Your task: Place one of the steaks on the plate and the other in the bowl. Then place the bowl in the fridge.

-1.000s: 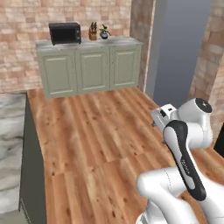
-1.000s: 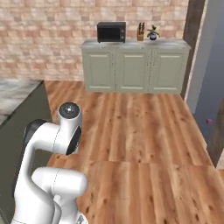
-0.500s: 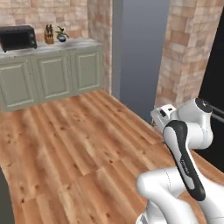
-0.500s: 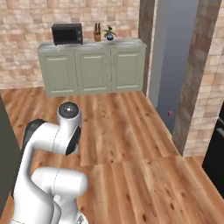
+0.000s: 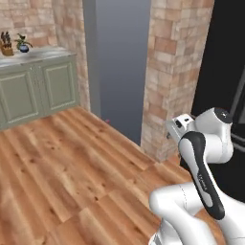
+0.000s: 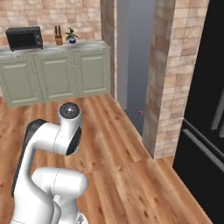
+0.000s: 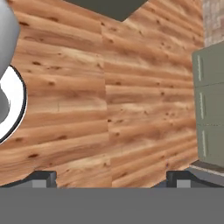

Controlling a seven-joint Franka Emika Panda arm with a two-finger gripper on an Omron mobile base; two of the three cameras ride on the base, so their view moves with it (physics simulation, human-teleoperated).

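The fridge (image 5: 226,67) is a tall black block at the right edge, just past a brick pillar; the right base view shows the fridge (image 6: 205,92) with its doors shut and dark handles. My gripper (image 7: 111,178) is open, and nothing lies between its two dark fingertips (image 7: 43,176), only wooden floor below. The arm is folded up close over the base, and its hand (image 5: 178,126) is held in front of the pillar's foot. The steaks, the plate and the bowl are out of view.
A brick pillar (image 6: 168,74) stands left of the fridge, with a grey-blue recess (image 5: 119,62) beside it. Grey-green cabinets (image 6: 57,70) line the far wall and carry a black toaster oven (image 6: 24,38), a knife block (image 6: 58,40) and a small plant. Wooden floor (image 5: 72,162) lies between.
The whole picture has slid left, so the base has turned right. The cabinets moved toward the left edge and the black fridge came into view. The gripper stays open.
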